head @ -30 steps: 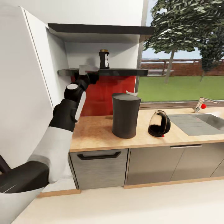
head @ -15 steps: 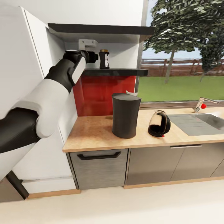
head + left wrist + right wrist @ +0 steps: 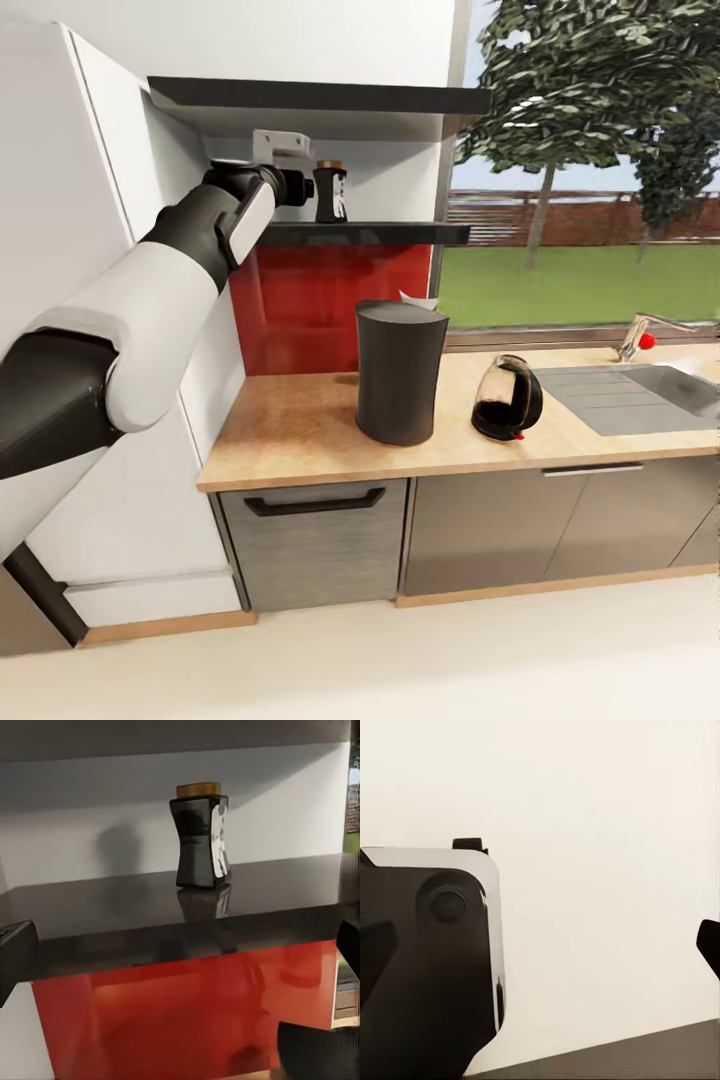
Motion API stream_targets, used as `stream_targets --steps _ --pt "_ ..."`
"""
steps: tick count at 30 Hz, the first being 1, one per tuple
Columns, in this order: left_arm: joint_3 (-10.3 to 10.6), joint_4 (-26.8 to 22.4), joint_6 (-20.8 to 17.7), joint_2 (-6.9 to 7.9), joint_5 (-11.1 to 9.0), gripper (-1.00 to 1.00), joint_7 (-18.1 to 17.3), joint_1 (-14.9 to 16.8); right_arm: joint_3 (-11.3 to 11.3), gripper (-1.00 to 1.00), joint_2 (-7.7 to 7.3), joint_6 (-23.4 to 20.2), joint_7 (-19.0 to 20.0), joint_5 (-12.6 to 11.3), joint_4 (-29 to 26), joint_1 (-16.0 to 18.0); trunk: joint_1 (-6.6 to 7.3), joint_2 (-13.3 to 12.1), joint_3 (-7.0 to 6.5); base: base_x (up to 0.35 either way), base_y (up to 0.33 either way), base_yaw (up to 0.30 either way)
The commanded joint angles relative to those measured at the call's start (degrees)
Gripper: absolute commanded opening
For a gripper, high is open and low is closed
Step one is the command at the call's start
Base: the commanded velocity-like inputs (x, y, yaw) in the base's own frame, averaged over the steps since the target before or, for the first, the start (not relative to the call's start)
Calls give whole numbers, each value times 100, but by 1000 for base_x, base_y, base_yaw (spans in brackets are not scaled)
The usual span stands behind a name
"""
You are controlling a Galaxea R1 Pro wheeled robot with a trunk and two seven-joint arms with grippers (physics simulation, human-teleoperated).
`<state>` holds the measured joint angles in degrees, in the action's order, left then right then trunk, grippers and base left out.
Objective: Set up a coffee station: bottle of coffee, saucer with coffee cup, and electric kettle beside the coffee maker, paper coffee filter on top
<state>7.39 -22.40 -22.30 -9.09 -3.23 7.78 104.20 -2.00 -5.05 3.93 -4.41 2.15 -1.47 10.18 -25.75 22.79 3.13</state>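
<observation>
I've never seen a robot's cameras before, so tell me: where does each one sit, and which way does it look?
Head view: on the robot's head, facing the counter and shelf; left arm shows.
Left wrist view: near the left gripper, facing the coffee bottle; fingertips show.
Right wrist view: facing a pale surface, robot body beside it.
Head and left wrist views share the bottle.

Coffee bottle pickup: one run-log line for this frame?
phase: reach | left gripper: open, at shelf height, short of coffee bottle | bottle: upright on shelf | coffee maker, kettle: on countertop
</observation>
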Motion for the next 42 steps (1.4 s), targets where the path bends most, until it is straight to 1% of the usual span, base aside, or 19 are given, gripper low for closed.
stream_targets --steps 1,8,22,23,25,28,30,35,42 --pt "45 -18 -26 7 -40 100 29 -2 -20 100 0 0 -7 23 6 -18 -4 13 11 0 0 -49" --pt "15 -34 -15 12 -62 100 14 -13 -20 100 3 -38 0 23 -1 -56 -4 13 7 0 0 -15" --pt "-44 -19 363 7 -99 100 92 -14 -20 100 13 -24 4 14 -10 -59 -4 13 6 0 0 0" --pt "-62 -9 420 7 -117 100 99 -14 -20 100 16 -24 3 14 -9 -60 -4 13 6 20 0 0" --pt "-147 26 497 2 -227 100 105 -14 -20 100 19 -24 -6 14 -6 -60 -4 13 6 95 0 0" --pt "-222 56 534 -3 -375 100 108 -14 -24 100 24 -24 -18 14 -4 -60 -4 13 6 188 0 0" --pt "-243 67 542 -4 -421 100 109 -17 -27 100 24 -24 -22 14 -3 -60 -4 13 6 265 0 0" --pt "-261 69 566 -5 -461 100 110 -22 -29 100 28 -24 -25 8 -3 -60 -4 13 6 311 0 0" --pt "-264 62 662 0 -460 100 110 -63 -29 100 37 -23 -25 5 -3 -60 -4 13 6 325 0 0"
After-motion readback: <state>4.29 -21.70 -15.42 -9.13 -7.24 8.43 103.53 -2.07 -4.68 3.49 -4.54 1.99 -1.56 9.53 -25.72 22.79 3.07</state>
